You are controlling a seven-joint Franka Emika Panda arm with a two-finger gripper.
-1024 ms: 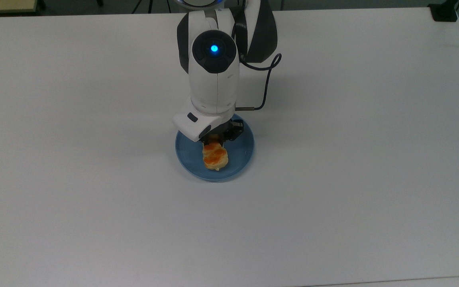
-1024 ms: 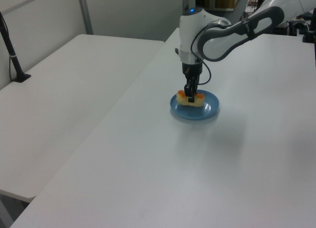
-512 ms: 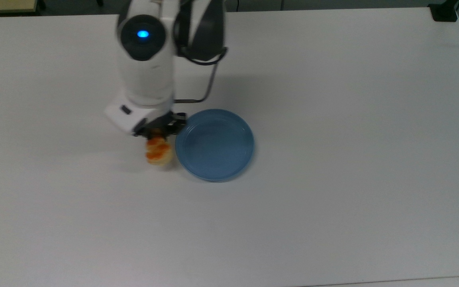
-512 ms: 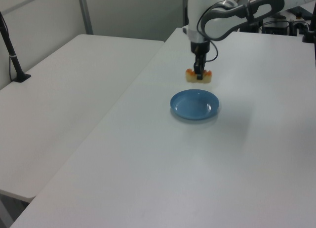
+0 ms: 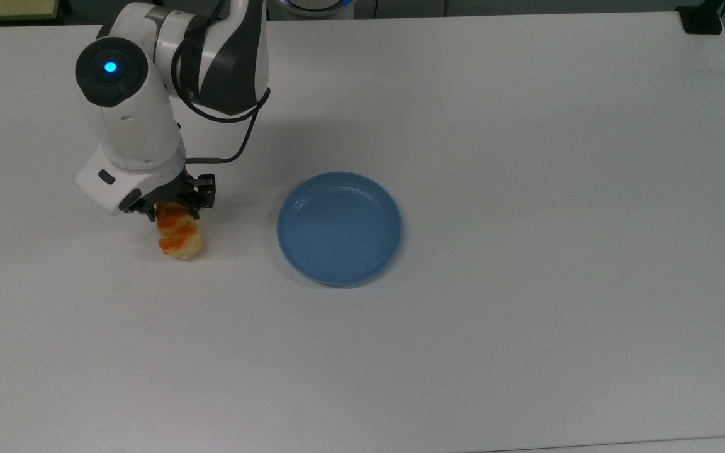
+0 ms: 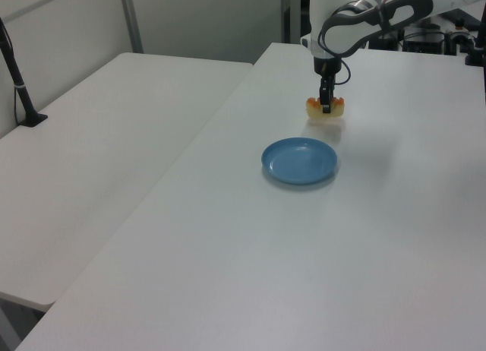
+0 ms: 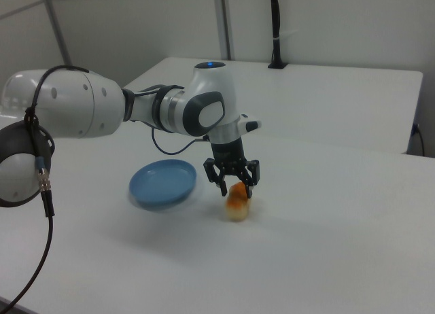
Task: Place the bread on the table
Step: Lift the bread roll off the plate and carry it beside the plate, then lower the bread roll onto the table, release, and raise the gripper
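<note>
- The gripper (image 5: pixel 172 212) is opening around the bread (image 5: pixel 179 238); its two fingers no longer press the loaf from both sides, as the right view (image 7: pixel 233 186) shows.
- The bread (image 7: pixel 236 201) is low over the table (image 5: pixel 526 314), touching it or just above it; I cannot tell which.
- In the top view the bread is toward the table's left edge, well apart from the blue plate (image 5: pixel 338 228).
- The blue plate (image 6: pixel 300 160) stands near the middle of the table, with nothing on it.
</note>
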